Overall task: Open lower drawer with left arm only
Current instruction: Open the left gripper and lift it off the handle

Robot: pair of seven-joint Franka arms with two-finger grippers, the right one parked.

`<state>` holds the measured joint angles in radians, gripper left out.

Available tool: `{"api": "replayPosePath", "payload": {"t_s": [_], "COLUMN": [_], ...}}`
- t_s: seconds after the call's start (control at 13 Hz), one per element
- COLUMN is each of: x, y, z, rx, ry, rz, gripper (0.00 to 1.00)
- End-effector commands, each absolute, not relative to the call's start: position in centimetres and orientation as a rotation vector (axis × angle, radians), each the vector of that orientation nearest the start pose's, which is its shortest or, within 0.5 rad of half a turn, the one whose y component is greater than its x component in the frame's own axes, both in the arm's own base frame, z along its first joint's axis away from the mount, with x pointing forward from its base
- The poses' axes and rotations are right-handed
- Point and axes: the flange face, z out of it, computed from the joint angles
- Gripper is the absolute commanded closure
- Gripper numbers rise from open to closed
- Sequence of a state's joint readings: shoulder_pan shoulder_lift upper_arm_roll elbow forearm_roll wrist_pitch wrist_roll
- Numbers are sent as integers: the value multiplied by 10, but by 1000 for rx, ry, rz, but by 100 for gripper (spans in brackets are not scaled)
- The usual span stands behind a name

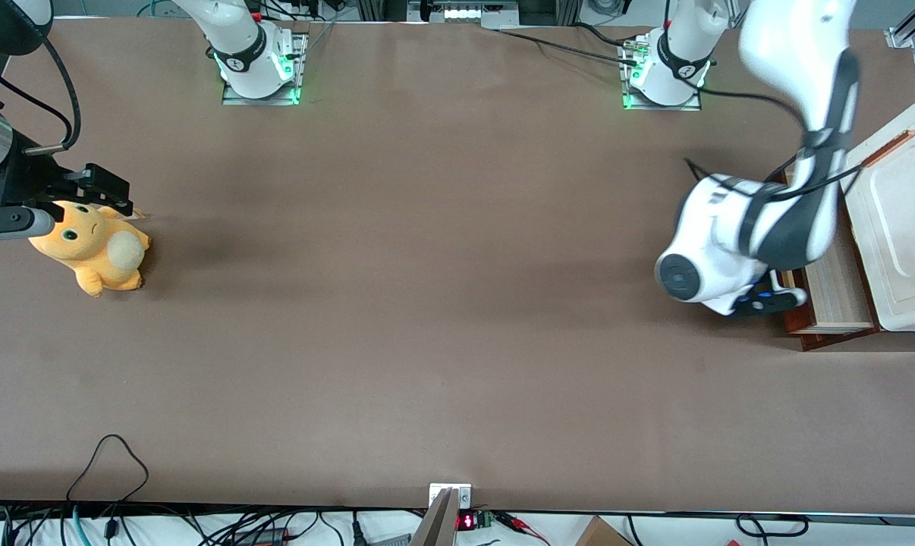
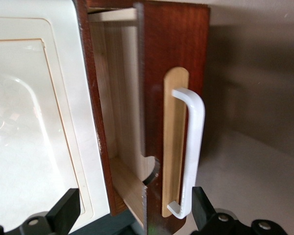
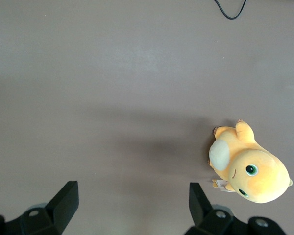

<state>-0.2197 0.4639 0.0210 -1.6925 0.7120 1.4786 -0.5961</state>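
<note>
Left wrist view shows the lower drawer [image 2: 174, 54] already pulled partway out of the cabinet [image 2: 34, 122]: its dark red-brown front stands clear of the cabinet edge, and pale wood of the inside shows in the gap between them. The white loop handle [image 2: 191, 152] sits on a pale strip on that front, and it lies between the two fingers of the pincer [image 2: 134, 210], close to one black fingertip [image 2: 201, 208] and well apart from the other. The fingers stand wide apart, clamped on nothing; I cannot tell whether the near fingertip touches the handle. With the handle and front panel between the fingers, the near finger is outside the loop, not behind it, so it could not draw the drawer open from there.

In the front view the left arm [image 1: 795, 189] bends low over the table [image 1: 427, 303], its wrist just in front of the drawer, whose open tray sticks out from under the white cabinet top at the working arm's end. The pincer itself is mostly hidden under the wrist there. The drawer looks a good way open, so the task seems well along, perhaps nearly done.

A yellow plush toy [image 1: 93, 250] lies well apart from the pincer, toward the parked arm's end.
</note>
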Motion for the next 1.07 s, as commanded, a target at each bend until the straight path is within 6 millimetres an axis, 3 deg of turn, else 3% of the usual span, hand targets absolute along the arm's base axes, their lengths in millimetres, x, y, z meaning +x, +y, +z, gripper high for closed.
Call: {"api": "replayPosePath", "payload": {"t_s": [0.0,0.23,0.38,0.46,0.77,0.92,1.0], "x": [605,605,607,603,600,609,610], "y": [1,49,91,97,77,41,32], "z": [381,439,471,491,561,584,588], "rx": [-2420,-2615,-2845,-2897,-3078,-3170,-3197], "ry": [-244,-275,-337,-322,-368,-310,-277], "rz": [360,318,314,281,91,5,-10], "gripper": [0,0,0,0,0,0,0]}}
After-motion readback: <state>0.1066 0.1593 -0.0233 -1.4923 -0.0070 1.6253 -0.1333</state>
